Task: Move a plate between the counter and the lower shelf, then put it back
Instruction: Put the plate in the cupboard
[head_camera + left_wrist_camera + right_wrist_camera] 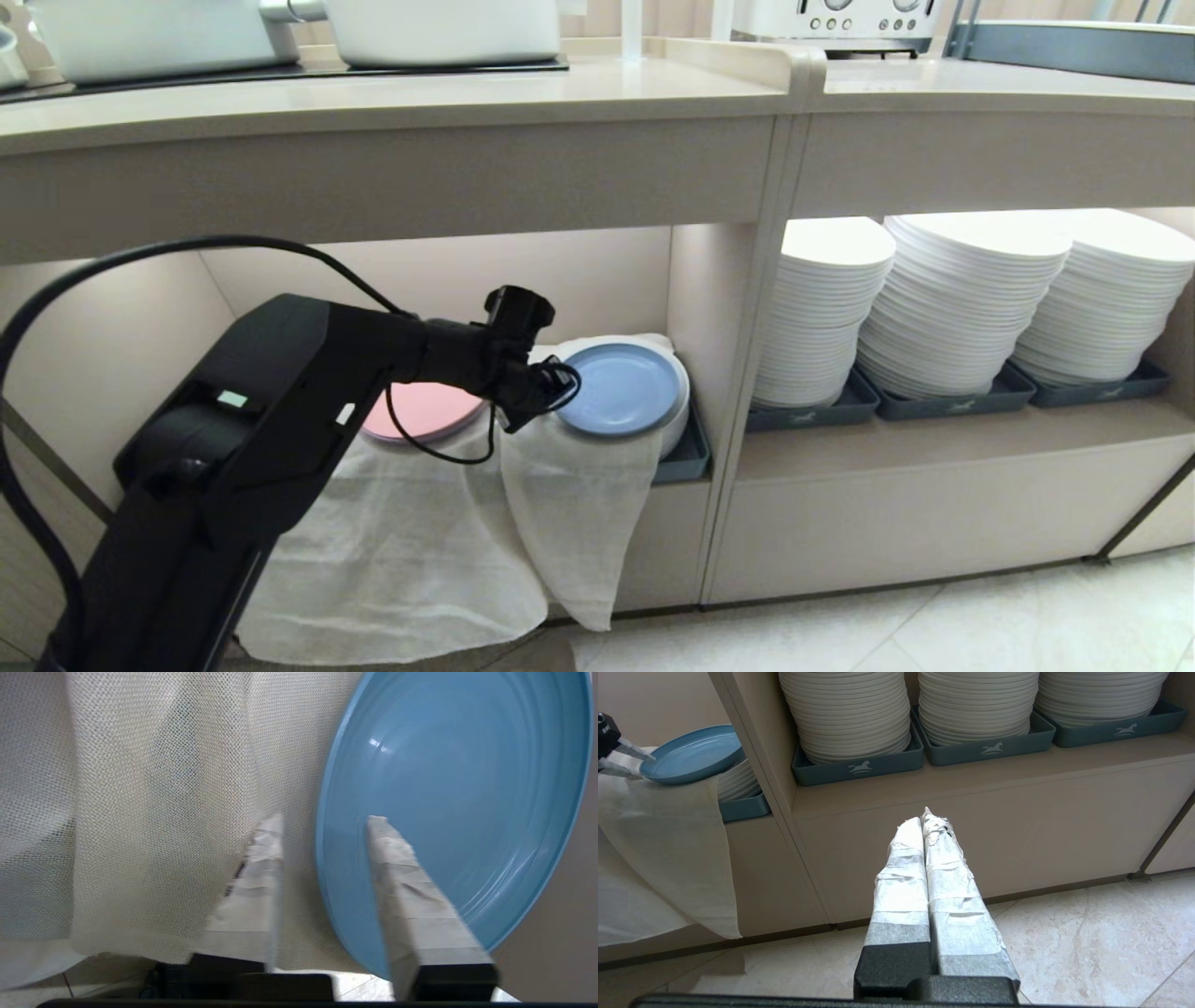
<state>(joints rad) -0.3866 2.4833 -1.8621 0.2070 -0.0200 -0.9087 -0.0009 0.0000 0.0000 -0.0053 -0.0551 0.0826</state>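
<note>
While the plate [624, 388] is sitting in the lower shelf [597, 280], on top of a white stack in a dark tray [686, 457] at the right end of the recess, the left gripper [324, 820] is straddling its near-left rim, one finger over the blue face and one under it against the draped white cloth [569, 504]. Its fingers are standing narrowly apart around the rim, not visibly pinching it, so this is looking like either a release just after setting down or the start of a fresh grasp; I am judging the shelf half of the task done. Next, the gripper needs to close on the rim and be drawing the plate out toward the near side before lifting to the desk [392, 103].

Room is tight: the recess wall is standing just right of the plate, the desk's thick front edge is overhanging above, and a pink plate [425, 411] is lying just left. Cloth could be snagging. The right gripper [925, 819] is hanging shut, well apart, facing the stacked white plates [850, 714].
</note>
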